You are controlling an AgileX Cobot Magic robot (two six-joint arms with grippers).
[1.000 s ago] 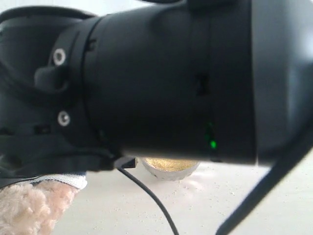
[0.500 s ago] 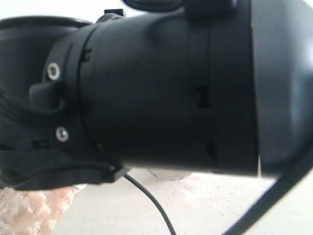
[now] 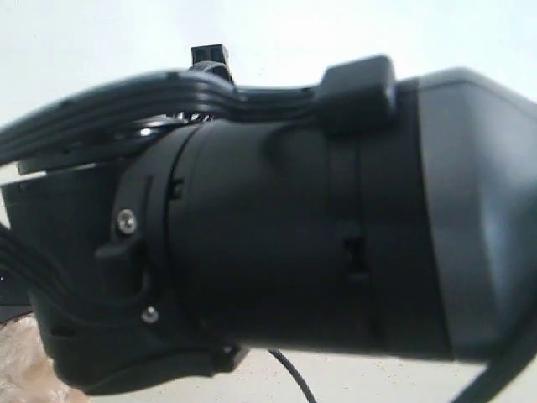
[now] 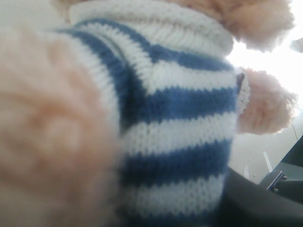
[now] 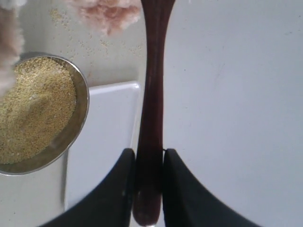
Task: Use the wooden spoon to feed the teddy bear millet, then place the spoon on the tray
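Right wrist view: R jaws grip wooden spoon [image 5: 151,94] nr tray [image 5: 106,127]

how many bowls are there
1: the steel bowl of millet, beside the white tray in the right wrist view. An arm blocks the exterior view, so others may be hidden.

Your wooden spoon [image 5: 150,109] is dark reddish wood, smooth and polished to a soft gloss. The bowl [image 5: 85,111] is bare metal with a shiny rim, and the millet [image 5: 33,109] looks dry, fine and grainy. The tray [image 5: 106,142] is smooth white with a slight sheen; the table [image 5: 236,94] is matt white. The teddy bear [image 4: 180,123] wears knitted cloth over fluffy plush. The right gripper [image 5: 149,158] has matt black fingers [image 5: 111,194]. The arm housing [image 3: 277,260] is smooth black with small metal screws.
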